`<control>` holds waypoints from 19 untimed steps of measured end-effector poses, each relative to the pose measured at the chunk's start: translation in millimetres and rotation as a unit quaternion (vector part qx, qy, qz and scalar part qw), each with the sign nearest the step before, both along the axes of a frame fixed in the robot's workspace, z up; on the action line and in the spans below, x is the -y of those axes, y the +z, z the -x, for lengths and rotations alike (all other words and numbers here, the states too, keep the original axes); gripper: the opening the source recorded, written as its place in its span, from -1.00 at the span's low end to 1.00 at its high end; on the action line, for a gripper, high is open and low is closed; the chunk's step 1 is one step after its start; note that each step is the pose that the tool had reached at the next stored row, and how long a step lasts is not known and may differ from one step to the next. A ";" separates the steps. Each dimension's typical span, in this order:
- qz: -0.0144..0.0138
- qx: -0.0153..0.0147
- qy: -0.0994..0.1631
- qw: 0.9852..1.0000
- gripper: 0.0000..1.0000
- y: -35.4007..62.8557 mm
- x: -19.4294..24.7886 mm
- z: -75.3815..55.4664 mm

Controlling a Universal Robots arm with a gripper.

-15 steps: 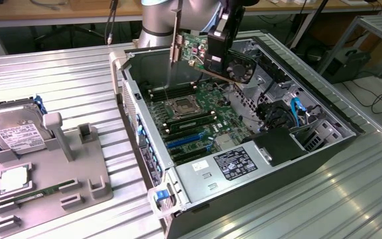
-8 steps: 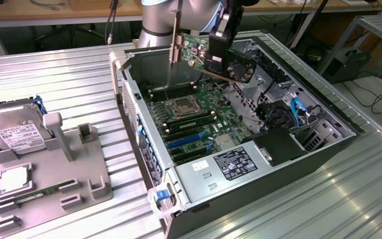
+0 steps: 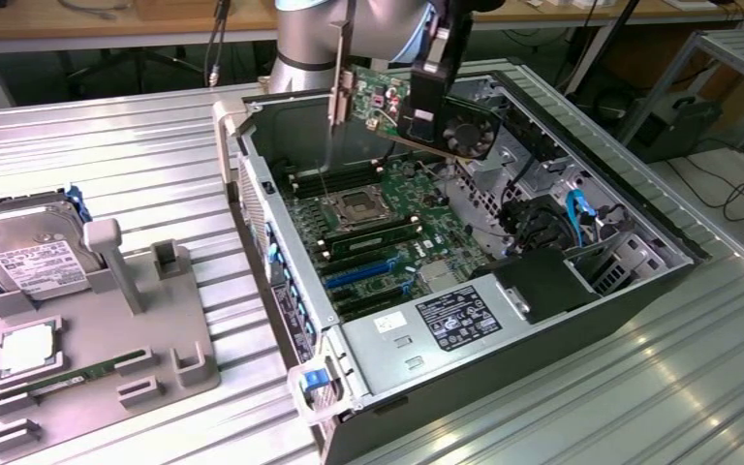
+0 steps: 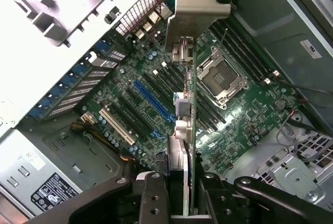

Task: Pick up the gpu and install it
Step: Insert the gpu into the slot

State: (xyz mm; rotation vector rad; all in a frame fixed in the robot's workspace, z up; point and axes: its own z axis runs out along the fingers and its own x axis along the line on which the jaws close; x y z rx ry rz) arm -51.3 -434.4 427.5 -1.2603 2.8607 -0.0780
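The gpu (image 3: 411,111), a green card with a black fan block and a silver end bracket, hangs in the air above the open computer case (image 3: 631,208). My gripper (image 3: 426,97) is shut on it from above. In the wrist view the gpu (image 4: 188,130) appears edge-on, its silver bracket (image 4: 193,10) pointing away, clamped between my fingers (image 4: 153,198). Below it lies the green motherboard (image 4: 244,114) with a blue expansion slot (image 4: 153,101) and the empty CPU socket (image 4: 218,75).
A grey fixture (image 3: 101,329) at the exterior view's left holds a silver hard drive (image 3: 23,252), a CPU (image 3: 30,351) and a RAM stick (image 3: 69,380). The power supply (image 3: 456,320) fills the case's near end. Cables and drive bays (image 3: 566,218) crowd its right side.
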 end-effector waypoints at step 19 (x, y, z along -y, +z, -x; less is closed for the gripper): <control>0.000 0.000 0.056 0.998 -0.44 0.0 0.0 0.0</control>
